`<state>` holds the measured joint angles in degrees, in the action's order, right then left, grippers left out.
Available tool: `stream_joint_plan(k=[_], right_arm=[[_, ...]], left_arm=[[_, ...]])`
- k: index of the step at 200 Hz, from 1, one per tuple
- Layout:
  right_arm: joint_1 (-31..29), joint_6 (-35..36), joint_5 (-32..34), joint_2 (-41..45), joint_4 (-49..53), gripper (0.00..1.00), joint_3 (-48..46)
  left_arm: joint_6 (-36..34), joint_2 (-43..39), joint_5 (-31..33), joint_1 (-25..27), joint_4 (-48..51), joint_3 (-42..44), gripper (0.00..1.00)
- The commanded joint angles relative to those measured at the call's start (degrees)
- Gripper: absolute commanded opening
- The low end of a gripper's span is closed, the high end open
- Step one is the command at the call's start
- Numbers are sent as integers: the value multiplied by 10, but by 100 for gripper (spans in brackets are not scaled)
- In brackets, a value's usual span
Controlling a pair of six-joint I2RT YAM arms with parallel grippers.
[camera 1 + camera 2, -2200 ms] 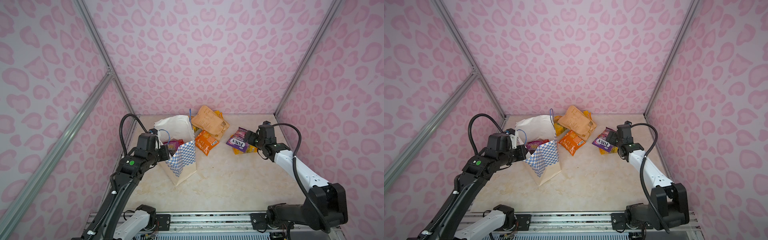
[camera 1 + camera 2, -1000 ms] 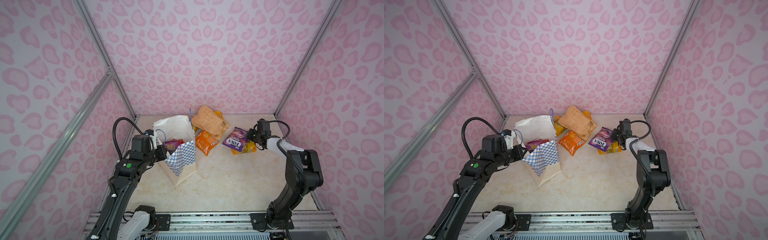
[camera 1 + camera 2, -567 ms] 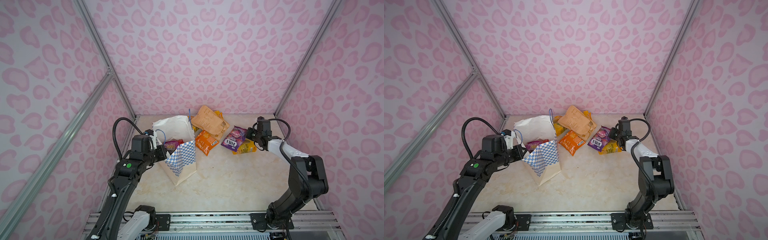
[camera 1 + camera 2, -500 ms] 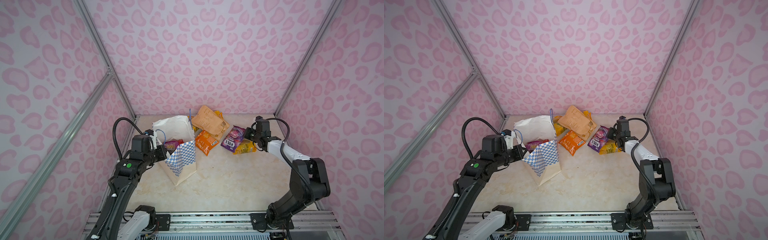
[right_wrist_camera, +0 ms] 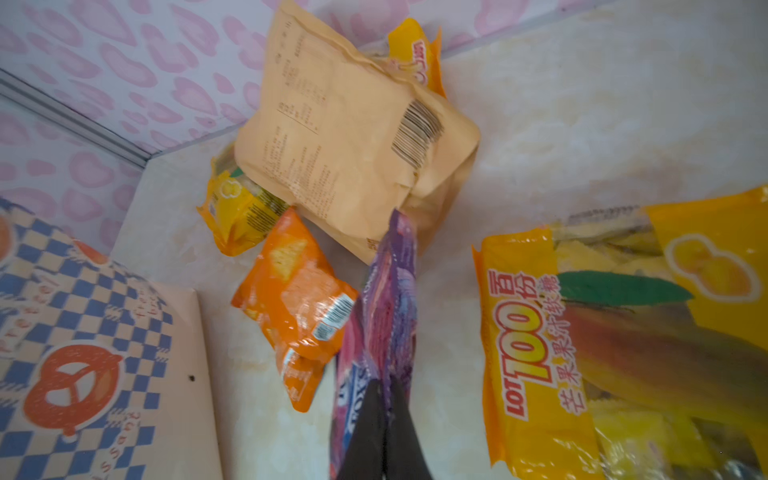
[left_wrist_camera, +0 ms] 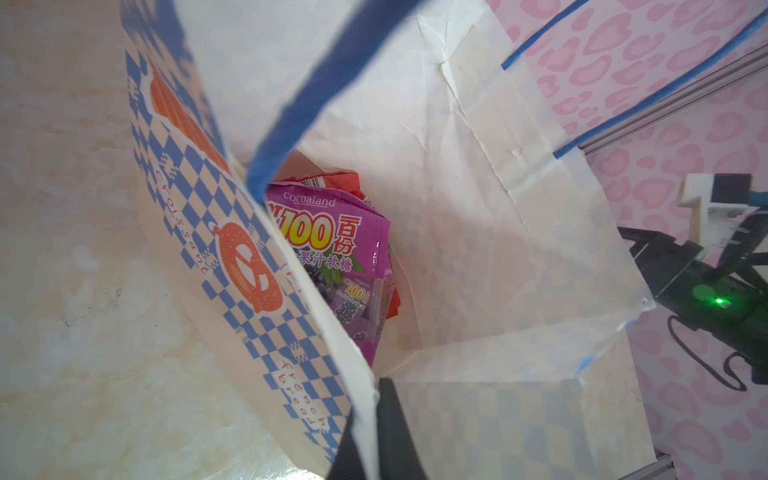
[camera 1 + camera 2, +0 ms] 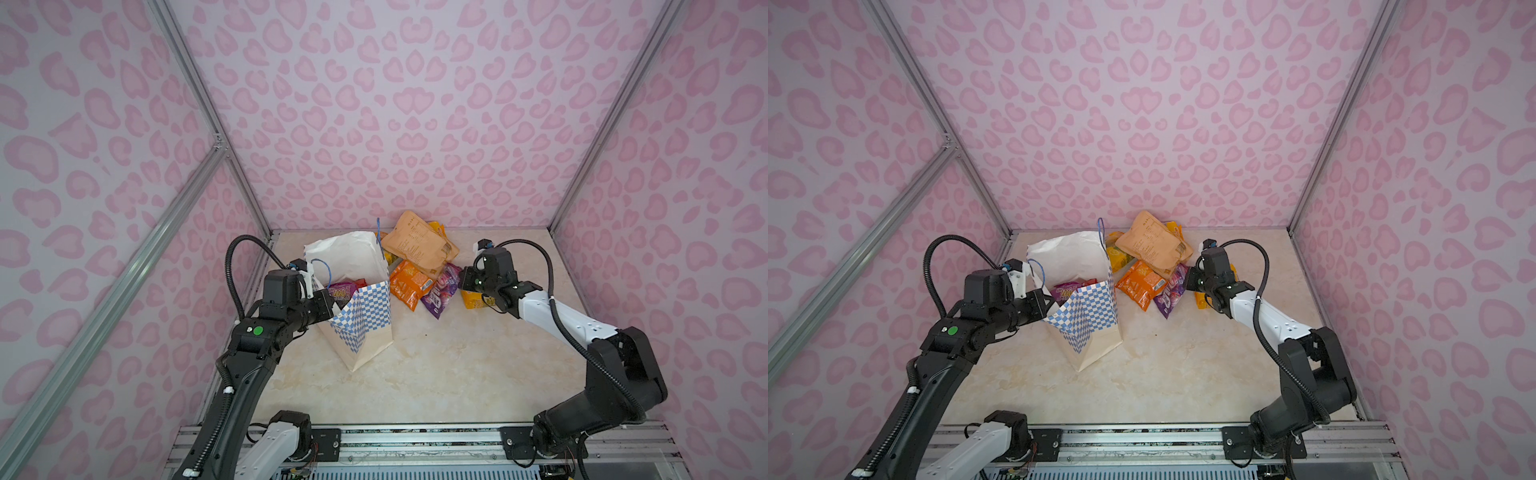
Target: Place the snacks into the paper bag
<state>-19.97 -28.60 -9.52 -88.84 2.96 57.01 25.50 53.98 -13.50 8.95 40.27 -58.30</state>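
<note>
The paper bag point(image 7: 365, 316) point(image 7: 1090, 318) stands open left of centre. My left gripper point(image 7: 330, 305) point(image 6: 374, 388) is shut on its near rim, holding the mouth open. Inside lie a purple packet point(image 6: 332, 249) and a red one point(image 6: 343, 180). My right gripper point(image 7: 459, 282) point(image 5: 384, 386) is shut on the edge of the purple FOX'S packet point(image 7: 440, 289) point(image 5: 392, 299), which hangs on edge beside the orange packet point(image 7: 409, 284) point(image 5: 295, 291). The tan pouch point(image 7: 417, 245) point(image 5: 345, 137) lies behind them. A yellow packet point(image 5: 540, 332) lies under the right wrist.
More yellow packets point(image 5: 237, 208) stick out from under the tan pouch near the back wall. Pink patterned walls with metal posts point(image 7: 582, 174) close in the table point(image 7: 457, 365) on three sides. The arms' base rail point(image 7: 415, 440) runs along the front.
My right gripper closed on the purple FOX'S packet and carried it left, up against the orange packet. The left gripper and the bag stayed still.
</note>
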Motion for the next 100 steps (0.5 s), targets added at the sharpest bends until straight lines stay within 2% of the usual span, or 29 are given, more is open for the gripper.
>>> stream_joint_plan(k=[1,8,35,58,85,100], right_arm=[[-2,-11,31,-2,-19,1,-21],[-1,-12,34,0,-23,7,-27],[5,-16,14,-10,-37,46,-40],[17,-39,-20,-18,-56,63,-54],[4,-56,-18,10,-53,77,-79],[-13,-81,-50,21,-53,84,-96]], left_arm=[[-4,3,3,-1,-28,1,4],[-4,3,3,-1,-28,0,4],[-4,3,2,-2,-28,0,4],[-4,3,2,-2,-27,0,4],[-4,3,4,-2,-27,1,5],[-4,3,3,-2,-28,0,5]])
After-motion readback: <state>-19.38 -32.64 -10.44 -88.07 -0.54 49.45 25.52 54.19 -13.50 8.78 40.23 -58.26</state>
